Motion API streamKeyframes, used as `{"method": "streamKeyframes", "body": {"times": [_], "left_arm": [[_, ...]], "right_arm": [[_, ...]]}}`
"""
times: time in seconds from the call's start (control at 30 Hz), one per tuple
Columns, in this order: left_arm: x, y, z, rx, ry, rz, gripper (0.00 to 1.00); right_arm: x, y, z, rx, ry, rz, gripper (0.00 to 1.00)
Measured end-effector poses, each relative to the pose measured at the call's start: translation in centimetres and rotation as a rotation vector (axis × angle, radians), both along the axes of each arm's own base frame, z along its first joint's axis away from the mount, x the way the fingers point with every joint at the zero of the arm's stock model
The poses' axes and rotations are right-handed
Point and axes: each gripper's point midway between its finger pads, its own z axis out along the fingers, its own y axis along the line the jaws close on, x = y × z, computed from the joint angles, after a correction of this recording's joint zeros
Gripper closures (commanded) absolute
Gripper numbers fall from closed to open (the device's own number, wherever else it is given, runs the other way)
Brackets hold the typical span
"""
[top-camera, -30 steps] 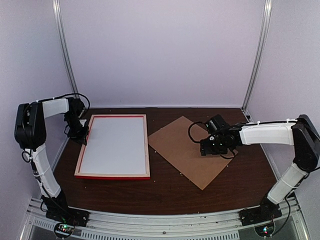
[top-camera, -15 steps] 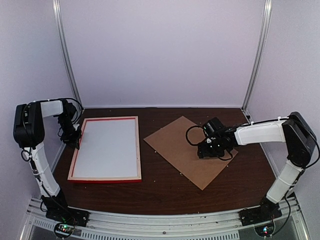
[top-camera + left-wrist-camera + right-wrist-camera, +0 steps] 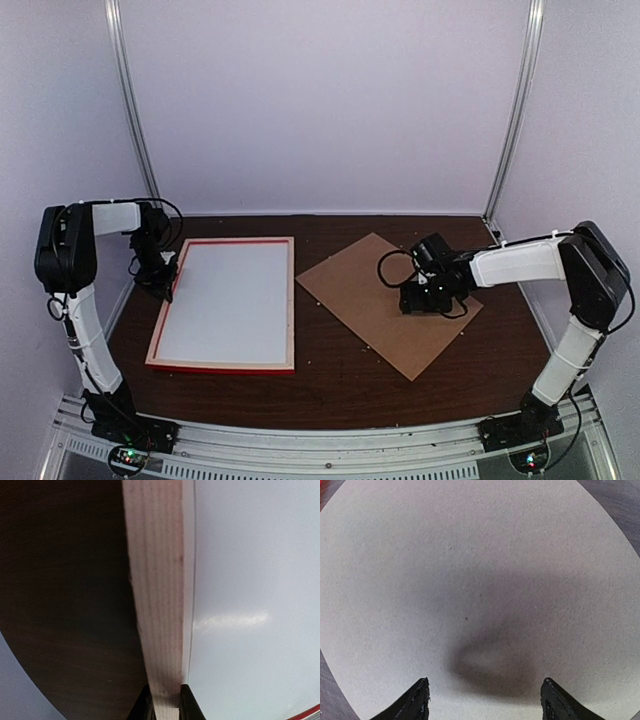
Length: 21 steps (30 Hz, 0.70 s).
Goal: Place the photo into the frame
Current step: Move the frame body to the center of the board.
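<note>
The frame (image 3: pixel 222 366) lies flat on the left half of the dark brown table (image 3: pixel 330 395), back side up. Its red outer edge shows along the near rail and pale wood shows on the rails' upper faces. Its long axis runs near to far, with the short rails at the near and far ends and the whole rectangle turned only slightly. A white sheet (image 3: pixel 228 302) fills the opening from rail to rail. No printed side shows, so I cannot tell whether this sheet is the photo.

To the right, apart from the frame, a plain brown backing board (image 3: pixel 365 300) lies flat and turned diagonally, one corner pointing near and its long axis running from far left to near right.

The right gripper (image 3: pixel 422 300) hangs over the right part of that board. In the right wrist view the right gripper (image 3: pixel 484 702) has its fingers (image 3: pixel 415 704) spread wide with only bare board (image 3: pixel 470 570) between them. Whether the tips touch the board cannot be told.

The left gripper (image 3: pixel 163 277) sits at the frame's left rail, about midway along it. The left wrist view shows the left gripper (image 3: pixel 165 706) with its fingers (image 3: pixel 141 709) closed on the pale rail (image 3: pixel 157 605), one on each side of it, with table (image 3: pixel 65 580) to the left and the white sheet (image 3: pixel 250 580), bearing a faint glare, to the right.
</note>
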Motion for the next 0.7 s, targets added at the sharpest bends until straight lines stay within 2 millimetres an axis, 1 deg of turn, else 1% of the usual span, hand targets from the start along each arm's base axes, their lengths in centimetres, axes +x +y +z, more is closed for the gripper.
{"method": "streamKeyframes", "body": {"times": [0.13, 0.3, 0.4, 0.5, 0.6, 0.7], "left_arm": [[0.1, -2.1, -1.2, -0.007, 0.028, -0.048, 0.95], [1.1, -3.6, -0.9, -0.010, 0.009, -0.076, 0.95], [1.8, -4.0, -0.8, -0.011, -0.003, -0.075, 0.93], [2.1, -4.3, -1.2, -0.018, -0.002, -0.064, 0.92], [2.1, -4.4, -1.3, -0.022, -0.002, -0.050, 0.90], [2.1, -4.5, -1.3, -0.022, -0.001, -0.043, 0.85]], "right_arm": [[1.7, -3.1, 0.1, -0.013, 0.002, -0.068, 0.20], [5.0, -7.1, 0.6, -0.017, -0.012, -0.173, 0.16], [6.7, -9.6, 0.8, -0.024, -0.011, -0.234, 0.14], [8.4, -11.7, 0.8, -0.033, -0.009, -0.281, 0.13], [9.8, -13.9, 0.2, -0.041, 0.003, -0.326, 0.13], [10.3, -15.8, -0.9, -0.051, 0.034, -0.356, 0.13]]}}
